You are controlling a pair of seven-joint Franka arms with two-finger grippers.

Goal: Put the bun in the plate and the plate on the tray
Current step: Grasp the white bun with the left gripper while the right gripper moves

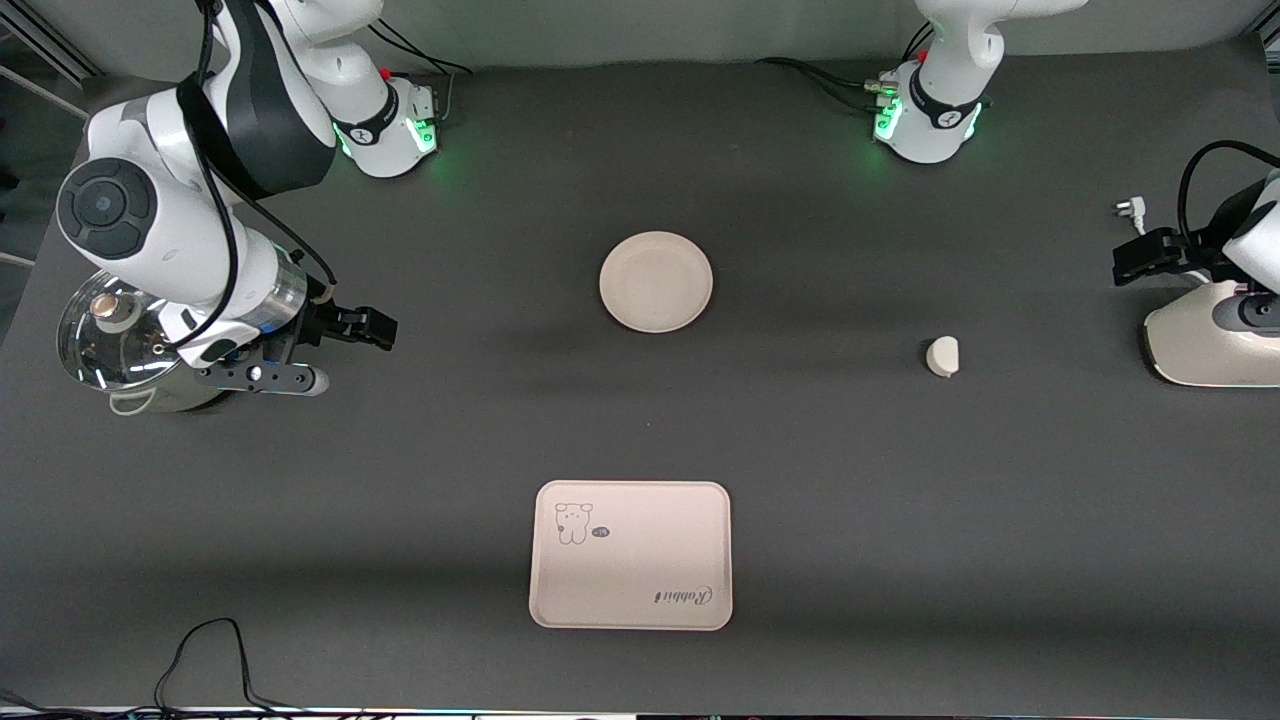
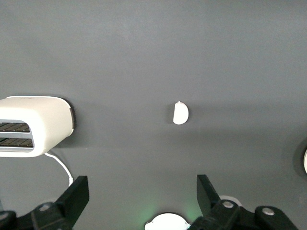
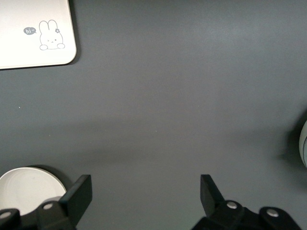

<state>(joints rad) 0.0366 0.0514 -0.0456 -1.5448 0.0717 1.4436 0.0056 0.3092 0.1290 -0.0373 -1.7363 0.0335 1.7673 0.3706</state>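
1. The tray (image 1: 631,555) is the largest task item, lying low in the centre of the front view, nearest that camera, empty, with its rabbit print and script showing; one corner of it appears in the upper left of the right wrist view
2. The plate (image 1: 656,281) sits in the upper middle of the front view, farther from the camera than the tray and well apart from it, with nothing in it
3. The bun (image 1: 942,356) is the smallest, lying at centre right of the front view toward the left arm's end of the table, well apart from the plate; its flat side faces away from the plate
4. The relation that matters: the bun lies far closer to the left gripper (image 1: 1150,255) than to the right one, and in the left wrist view it sits ahead of the gripper and roughly between the lines of the two fingers, so a forward reach and descent looks enough
5. The left gripper (image 2: 140,191) hangs at the right edge of the front view, above a white toaster (image 1: 1210,345); its fingers are spread wide and hold nothing
6. The right gripper (image 1: 350,328) waits at the left of the front view, beside a glass-lidded pot (image 1: 115,340), fingers likewise wide apart and empty
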